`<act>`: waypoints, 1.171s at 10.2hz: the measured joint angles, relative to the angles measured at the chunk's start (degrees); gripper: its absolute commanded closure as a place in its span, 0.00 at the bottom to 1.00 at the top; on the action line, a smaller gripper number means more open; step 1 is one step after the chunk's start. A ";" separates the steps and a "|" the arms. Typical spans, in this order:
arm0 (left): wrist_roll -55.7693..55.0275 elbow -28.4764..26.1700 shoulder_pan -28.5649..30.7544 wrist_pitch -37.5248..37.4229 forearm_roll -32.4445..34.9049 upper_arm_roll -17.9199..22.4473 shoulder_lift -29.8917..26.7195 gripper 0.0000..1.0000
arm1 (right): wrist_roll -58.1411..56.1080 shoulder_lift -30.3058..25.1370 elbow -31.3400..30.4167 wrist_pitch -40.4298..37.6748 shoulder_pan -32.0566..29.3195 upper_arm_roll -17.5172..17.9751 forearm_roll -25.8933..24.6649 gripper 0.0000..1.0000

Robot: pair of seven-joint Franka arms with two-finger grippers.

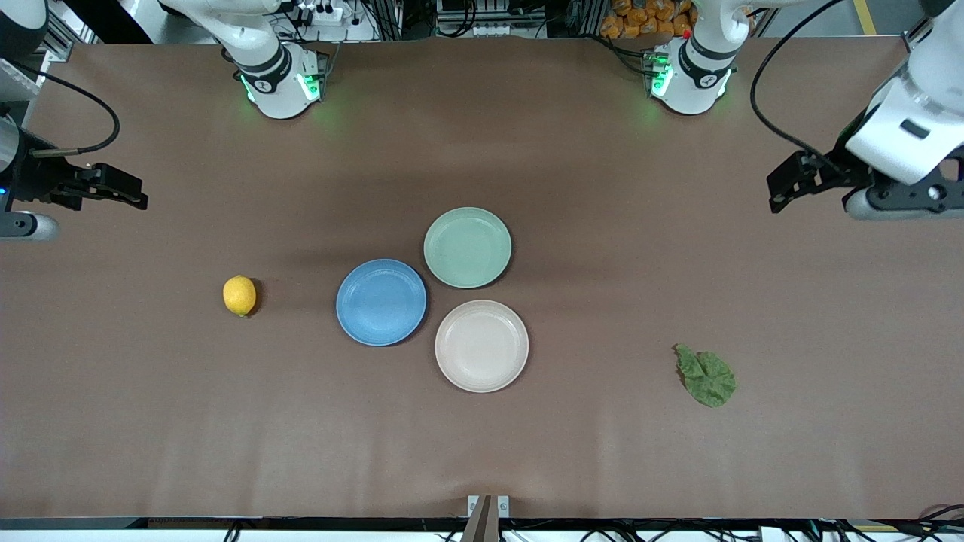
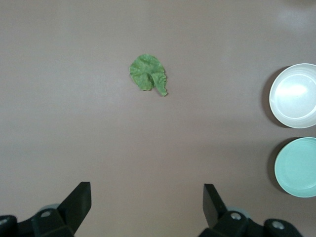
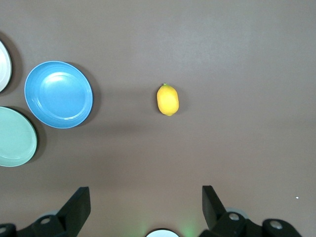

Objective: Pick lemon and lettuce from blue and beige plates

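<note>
The lemon (image 1: 239,295) lies on the bare table toward the right arm's end, apart from the plates; it also shows in the right wrist view (image 3: 168,99). The lettuce (image 1: 706,375) lies on the bare table toward the left arm's end, and in the left wrist view (image 2: 148,74). The blue plate (image 1: 381,302) and the beige plate (image 1: 481,345) sit empty at mid-table. My right gripper (image 1: 134,197) (image 3: 145,192) is open and empty, high over the table's right-arm end. My left gripper (image 1: 779,192) (image 2: 145,190) is open and empty, high over the left-arm end.
A pale mint-green plate (image 1: 467,247) sits empty, close to the blue and beige plates and farther from the front camera than both. The two arm bases stand along the table's edge farthest from the front camera. A small bracket (image 1: 488,506) sits at the nearest edge.
</note>
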 measured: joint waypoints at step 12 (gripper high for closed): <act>0.07 -2.43 1.61 0.07 -0.24 1.09 -2.12 0.00 | 0.00 -0.05 -0.37 0.74 0.07 -0.24 0.03 0.00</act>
